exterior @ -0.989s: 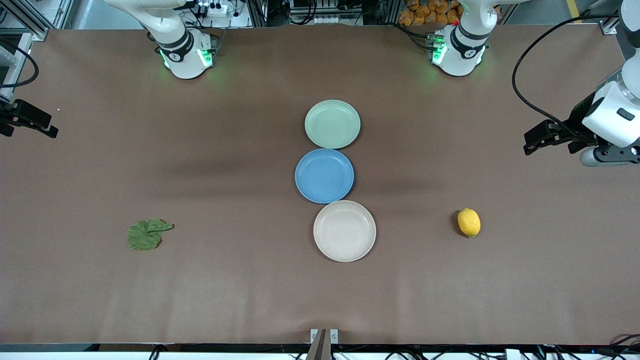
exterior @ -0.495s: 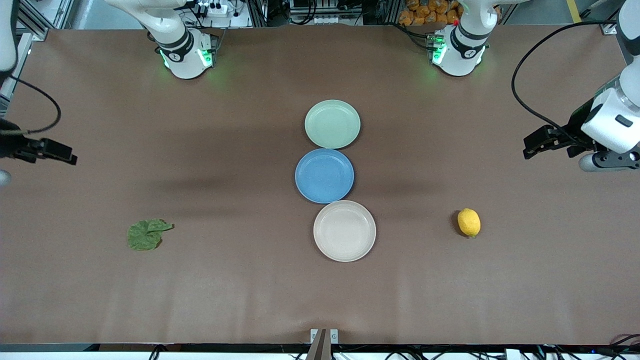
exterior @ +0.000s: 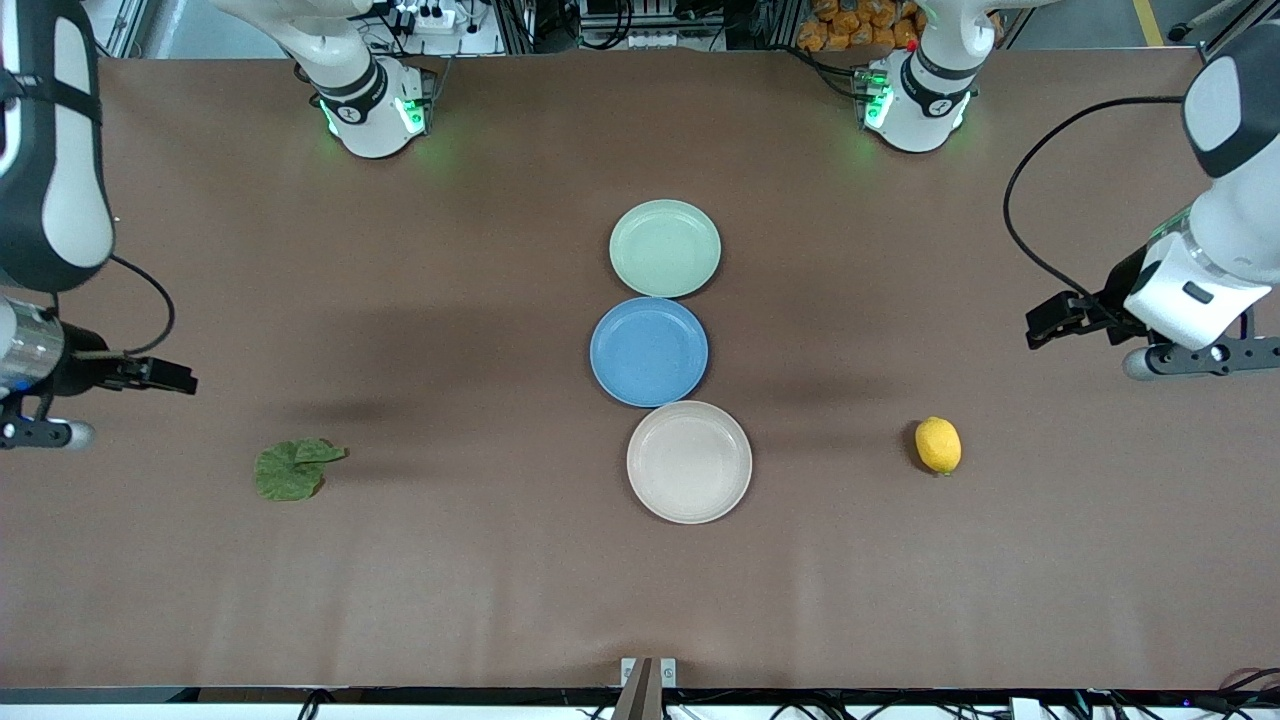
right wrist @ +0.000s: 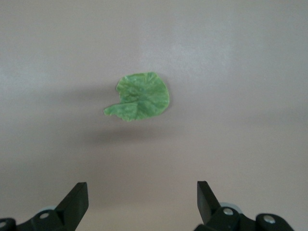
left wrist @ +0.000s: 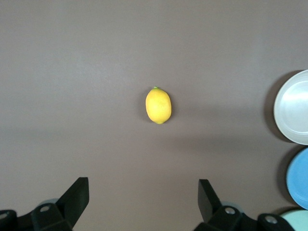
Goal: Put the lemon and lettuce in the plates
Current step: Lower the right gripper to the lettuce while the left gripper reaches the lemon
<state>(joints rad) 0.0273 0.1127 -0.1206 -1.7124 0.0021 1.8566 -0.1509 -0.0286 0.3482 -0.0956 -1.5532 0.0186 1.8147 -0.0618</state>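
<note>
Both arms have swung inward and lower since a second ago. From the table's edge the left gripper (exterior: 1045, 325) now hangs over bare table at its own arm's end, pointing straight down, jaws spread wide and empty. Likewise the right gripper (exterior: 175, 378) is up over bare table at its arm's end, jaws wide, holding nothing. Taking the blue plate (exterior: 649, 351) as landmark: the pale green plate (exterior: 665, 248) sits farther from the front camera, the beige plate (exterior: 689, 462) nearer. The lemon (exterior: 938, 445) lies toward the left arm's end, the lettuce (exterior: 290, 469) toward the right arm's end.
</note>
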